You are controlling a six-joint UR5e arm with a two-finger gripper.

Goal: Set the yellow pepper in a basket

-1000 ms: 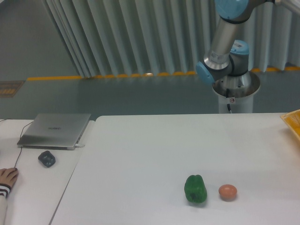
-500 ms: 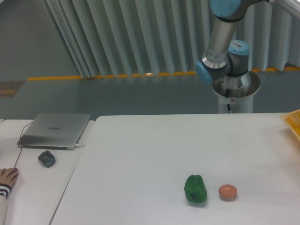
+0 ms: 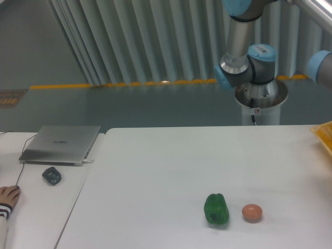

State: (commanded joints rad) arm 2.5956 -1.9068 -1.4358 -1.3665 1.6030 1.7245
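We saw only a corner of the basket [image 3: 323, 136], at the desk [image 3: 171, 171] edge far right of the green pepper [image 3: 216, 209]. The egg [image 3: 252, 212] lay just right of that pepper. Yellow pepper and gripper were out of view; gripper state unknown.

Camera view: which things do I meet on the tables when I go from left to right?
Hand → mouse → laptop → green pepper → brown egg → basket corner at the right edge.
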